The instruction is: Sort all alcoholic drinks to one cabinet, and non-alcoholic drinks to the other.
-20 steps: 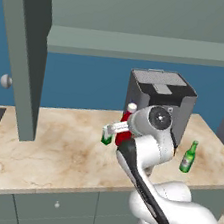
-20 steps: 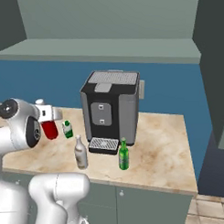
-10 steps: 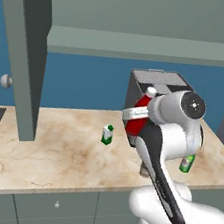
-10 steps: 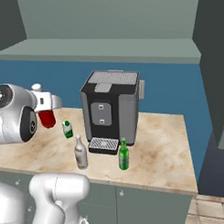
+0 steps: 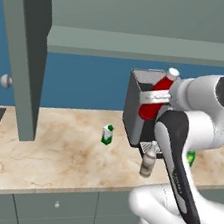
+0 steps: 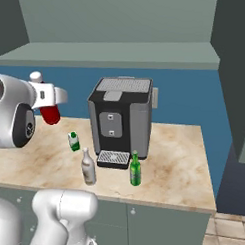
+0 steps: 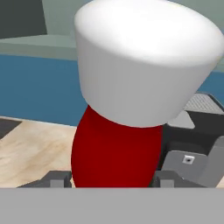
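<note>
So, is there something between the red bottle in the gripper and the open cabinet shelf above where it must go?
Nothing visible blocks it. The gripper holds the red bottle tilted, off the counter, in front of the coffee machine. The cabinet shelf above is open at the front, its door swung aside at the left.

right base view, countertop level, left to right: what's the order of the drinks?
Red bottle, held up off the counter in the gripper → green-and-white carton → pale bottle → green glass bottle.
</note>
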You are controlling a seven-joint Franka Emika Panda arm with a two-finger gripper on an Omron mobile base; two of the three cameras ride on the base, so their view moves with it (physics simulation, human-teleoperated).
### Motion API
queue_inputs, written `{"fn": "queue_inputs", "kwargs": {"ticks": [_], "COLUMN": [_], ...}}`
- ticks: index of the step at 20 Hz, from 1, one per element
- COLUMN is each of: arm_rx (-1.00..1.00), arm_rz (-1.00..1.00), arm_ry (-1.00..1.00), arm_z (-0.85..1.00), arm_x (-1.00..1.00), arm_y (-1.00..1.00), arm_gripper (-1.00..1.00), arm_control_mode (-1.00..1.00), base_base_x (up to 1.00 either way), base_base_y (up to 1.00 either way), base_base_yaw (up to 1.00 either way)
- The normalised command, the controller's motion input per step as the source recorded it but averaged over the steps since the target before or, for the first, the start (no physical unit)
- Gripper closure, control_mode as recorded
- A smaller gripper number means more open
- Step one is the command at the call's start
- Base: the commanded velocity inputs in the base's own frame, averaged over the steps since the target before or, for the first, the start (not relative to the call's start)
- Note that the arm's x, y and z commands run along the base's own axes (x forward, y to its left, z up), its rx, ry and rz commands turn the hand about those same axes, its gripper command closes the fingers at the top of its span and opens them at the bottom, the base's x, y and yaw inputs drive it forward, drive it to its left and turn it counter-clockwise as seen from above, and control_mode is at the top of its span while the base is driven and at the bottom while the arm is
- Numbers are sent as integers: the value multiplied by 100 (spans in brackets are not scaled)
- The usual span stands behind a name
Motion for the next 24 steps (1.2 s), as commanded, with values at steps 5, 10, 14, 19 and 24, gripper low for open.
{"fn": "queue_inputs", "kwargs": {"ticks": [5,10,14,19,24], "arm_rx": [0,-3,-5,-5,0], "arm_rz": [-3,-5,-7,-7,-4], "arm_ry": [-11,-13,-12,-12,-8], "arm_z": [58,43,34,27,28], "arm_x": [-16,-6,0,0,0], "arm_y": [-23,-22,-20,-19,-20], "arm_gripper": [100,100,100,100,100], "arm_control_mode": [-100,-100,-100,-100,-100], "base_base_x": [0,0,0,0,0], "base_base_y": [0,0,0,0,0], "base_base_yaw": [0,0,0,0,0]}}
